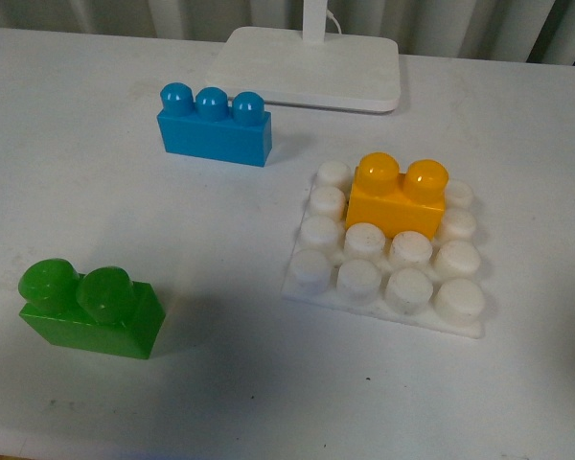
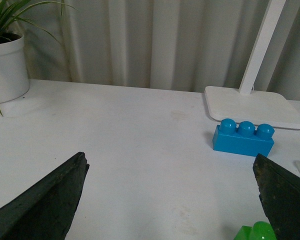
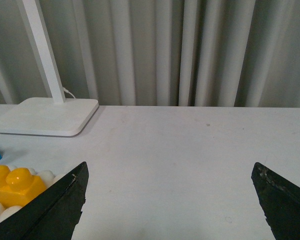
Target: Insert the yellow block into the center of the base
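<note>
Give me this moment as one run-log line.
yellow block: seated on base, far-middle studs | left pincer: open, empty | right pincer: open, empty | green brick, blue brick: on table

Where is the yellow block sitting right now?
In the front view, the yellow block sits on the white studded base, over its far rows, right of the blue brick.

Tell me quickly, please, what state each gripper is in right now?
Left gripper: open, holding nothing.
Right gripper: open, holding nothing.
</note>
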